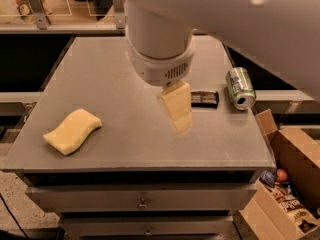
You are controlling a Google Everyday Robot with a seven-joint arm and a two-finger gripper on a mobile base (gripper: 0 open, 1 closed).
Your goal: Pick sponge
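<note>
The tool (177, 106) hangs over the middle of the bench (125, 149), holding nothing; I cannot tell how far open it is. The sponge (72, 131) lies well apart near a front corner, so a low sideways approach could shove it off the edge.

The grey tabletop (110, 79) carries three things. A pale yellow sponge (72, 131) with wavy sides lies flat near the near left corner. At the right edge a green soda can (240, 88) lies on its side, and a small dark packet (205, 98) lies flat just left of it. The hand (181, 121) hangs over the middle of the tabletop, well apart from the sponge.
</note>
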